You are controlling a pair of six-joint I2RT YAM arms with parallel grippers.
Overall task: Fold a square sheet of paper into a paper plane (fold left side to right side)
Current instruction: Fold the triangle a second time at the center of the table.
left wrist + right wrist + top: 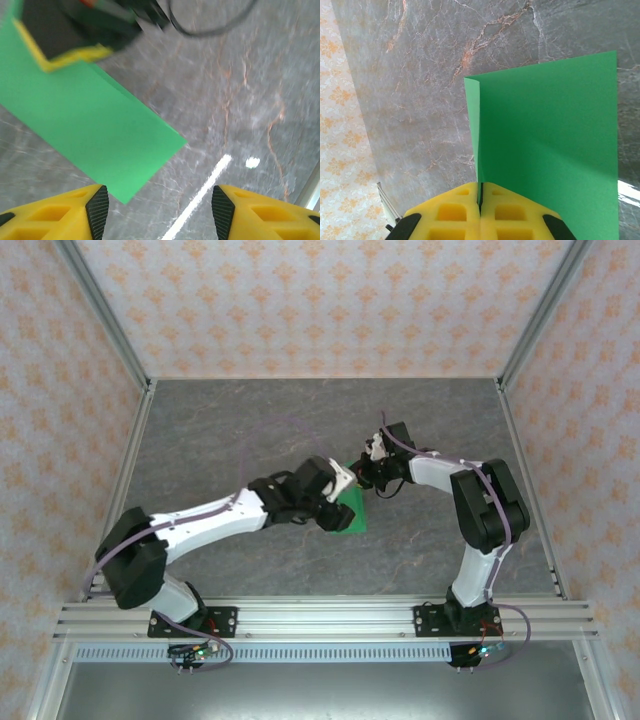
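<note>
The square sheet of paper (352,516) is bright green and lies folded over near the middle of the grey table. In the right wrist view the sheet of paper (550,145) shows two layers meeting at a crease on its left. My right gripper (480,192) is shut on the sheet's far end at that crease. In the left wrist view the paper (85,120) lies flat, with the right gripper (65,42) on its far end. My left gripper (160,212) hovers open just off the paper's near corner, its black pads (97,210) holding nothing. From above, the left gripper (335,502) and right gripper (364,477) meet over the sheet.
The grey marble-patterned table (230,430) is bounded by aluminium frame posts and patterned walls (320,300). A rail (320,618) runs along the near edge with both arm bases on it. A bright streak of reflected light (200,195) crosses the table surface.
</note>
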